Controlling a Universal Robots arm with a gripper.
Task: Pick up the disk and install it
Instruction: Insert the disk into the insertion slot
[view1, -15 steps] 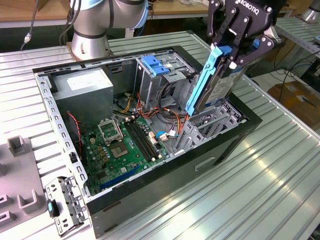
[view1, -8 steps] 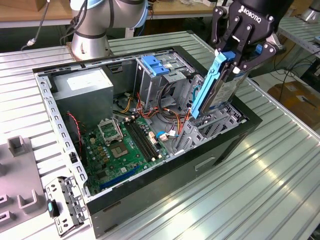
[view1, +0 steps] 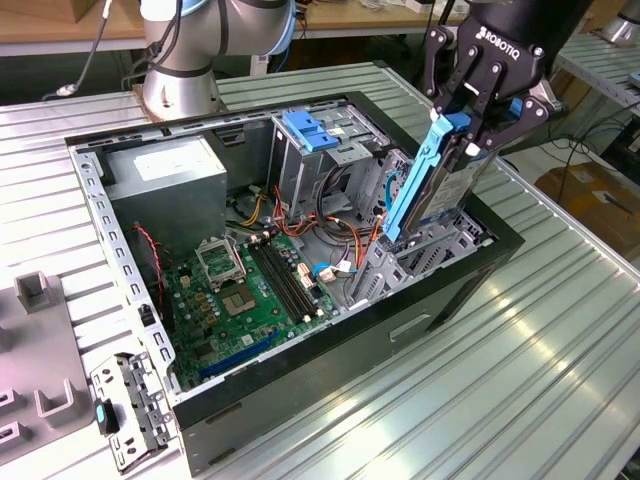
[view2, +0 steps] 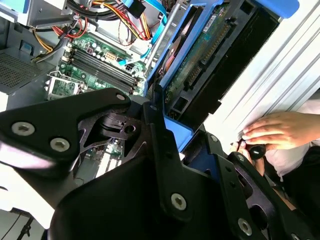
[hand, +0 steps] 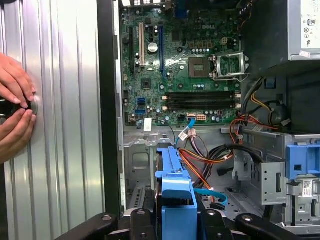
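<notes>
Well, the disk (view1: 420, 180) is up on its edge and tilted, over the front corner of the computer case (view1: 440, 290); the gripper (view1: 468, 128) has its fingers closed tight on the disk's top end. The disk's low end dips inside the case, just above the open bay (view1: 440, 245); I cannot tell if it touches the bay. In the first wrist view the blue frame of the disk (hand: 175, 195) sits between the black fingers; in the second wrist view the disk's (view2: 210, 55) green underside shows.

Red and orange wires (view1: 345, 235) lie just beside the low end, so that side is tight; the side by the case wall has more room. Further inside the case is a silver cage with a blue latch (view1: 310, 130); the green board (view1: 250, 290) lies flat on the case floor.

The case rests on a ribbed metal table (view1: 520, 380). Beside the case, a person's hands (hand: 15, 100) rest on the table around a small round thing.
</notes>
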